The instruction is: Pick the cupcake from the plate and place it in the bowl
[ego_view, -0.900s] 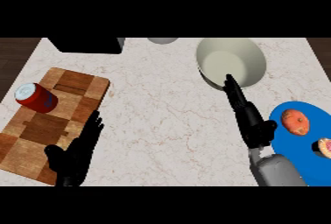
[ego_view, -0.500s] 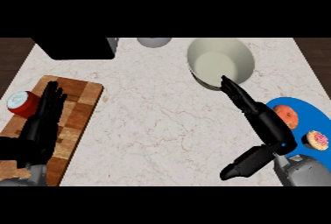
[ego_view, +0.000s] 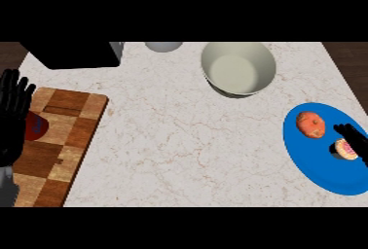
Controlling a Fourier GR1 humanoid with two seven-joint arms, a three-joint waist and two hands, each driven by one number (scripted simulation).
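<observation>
The pink-topped cupcake (ego_view: 345,147) sits on the blue plate (ego_view: 316,168) beside what may be a peach (ego_view: 310,124). The right hand (ego_view: 358,140) touches it at the view's edge; I cannot tell whether it grips. The left hand (ego_view: 14,114) is spread flat over the cutting board (ego_view: 68,141).

A wooden chopping board (ego_view: 64,141) is lying at the marble counter's (ego_view: 187,146) left edge, with a red can (ego_view: 36,127) sitting on it. A black box (ego_view: 72,53) and a grey round object (ego_view: 164,46) are standing far back. An orange-red fruit (ego_view: 310,124) is lying at the right.

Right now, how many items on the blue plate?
2: a round orange item at the plate's upper left, and the cupcake to its lower right, by the right hand. The hand may hide more.
</observation>
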